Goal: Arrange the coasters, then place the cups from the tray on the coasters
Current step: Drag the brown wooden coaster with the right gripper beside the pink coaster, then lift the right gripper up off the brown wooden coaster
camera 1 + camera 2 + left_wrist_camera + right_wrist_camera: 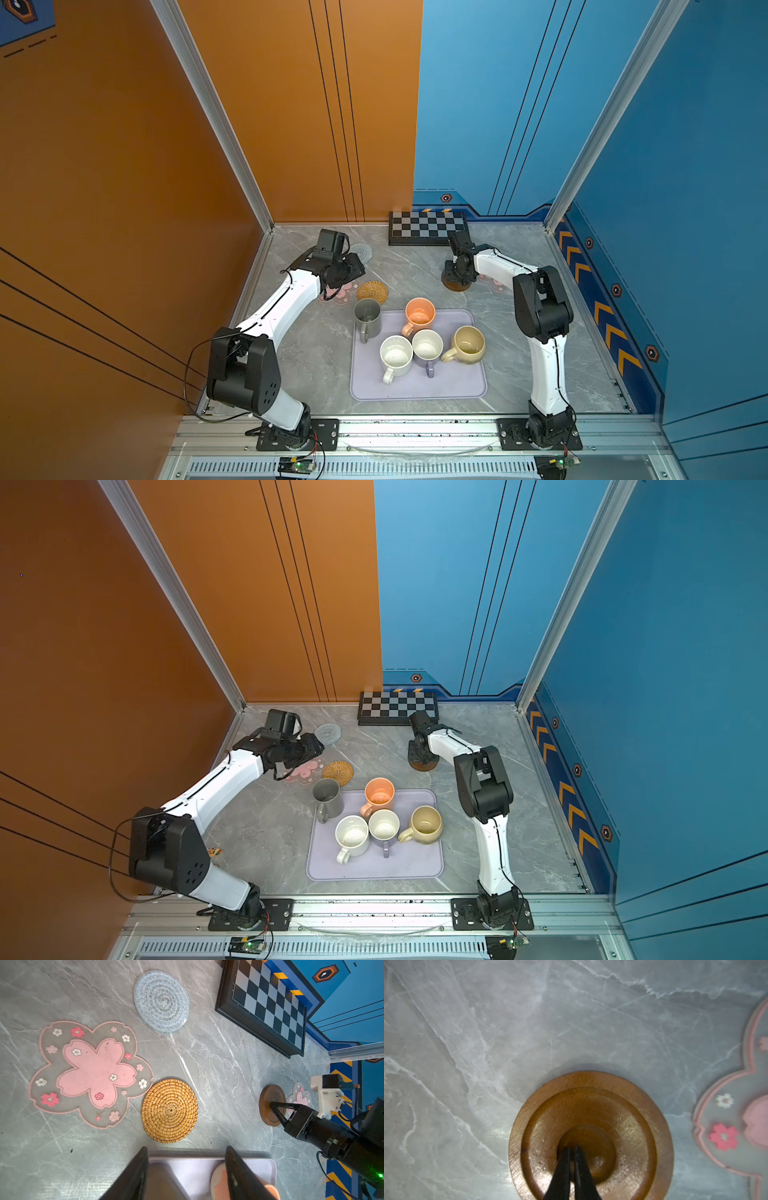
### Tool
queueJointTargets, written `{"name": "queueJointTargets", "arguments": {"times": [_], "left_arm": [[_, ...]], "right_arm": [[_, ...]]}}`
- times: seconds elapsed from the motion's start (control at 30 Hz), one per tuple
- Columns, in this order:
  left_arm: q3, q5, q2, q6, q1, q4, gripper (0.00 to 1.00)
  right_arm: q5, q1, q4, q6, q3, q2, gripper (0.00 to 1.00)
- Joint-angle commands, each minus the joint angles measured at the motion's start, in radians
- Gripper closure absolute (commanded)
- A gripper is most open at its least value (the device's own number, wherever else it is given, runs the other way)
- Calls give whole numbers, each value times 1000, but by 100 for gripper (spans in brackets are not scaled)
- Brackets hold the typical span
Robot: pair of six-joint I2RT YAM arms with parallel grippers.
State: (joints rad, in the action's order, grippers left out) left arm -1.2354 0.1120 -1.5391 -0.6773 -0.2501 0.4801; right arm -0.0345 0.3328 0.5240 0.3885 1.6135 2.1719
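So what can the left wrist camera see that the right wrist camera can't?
Only the left wrist view: the blue spiral coaster, the rattan coaster, the big flower coaster, the checkerboard, the tray, the orange cup and the left gripper, fingers open.
Only the right wrist view: the carved rings of the wooden coaster up close, with the right gripper shut at its middle.
Both: the wooden coaster, the second flower coaster beside it, the right gripper and the grey table.
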Motion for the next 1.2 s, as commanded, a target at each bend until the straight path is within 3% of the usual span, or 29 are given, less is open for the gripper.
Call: {"name": "queueJointTargets", "arguments": {"times": [0.0, 0.33, 0.6, 0.97, 1.17], "left_arm": [[0, -20, 15, 19, -6, 26, 40], [-61, -3, -46, 48, -27, 72, 36], [-79, -38, -66, 59, -36, 116, 36], [-112, -94, -47, 110, -55, 122, 35], [-170, -127, -124, 147, -51, 117, 35]], "right_arm": [[7, -17, 48, -5, -14, 7, 87], [99, -39, 30, 8, 52, -44, 60], [182, -27, -9, 50, 59, -142, 55], [152, -30, -21, -9, -31, -281, 46], [109, -30, -22, -8, -107, -359, 43]]}}
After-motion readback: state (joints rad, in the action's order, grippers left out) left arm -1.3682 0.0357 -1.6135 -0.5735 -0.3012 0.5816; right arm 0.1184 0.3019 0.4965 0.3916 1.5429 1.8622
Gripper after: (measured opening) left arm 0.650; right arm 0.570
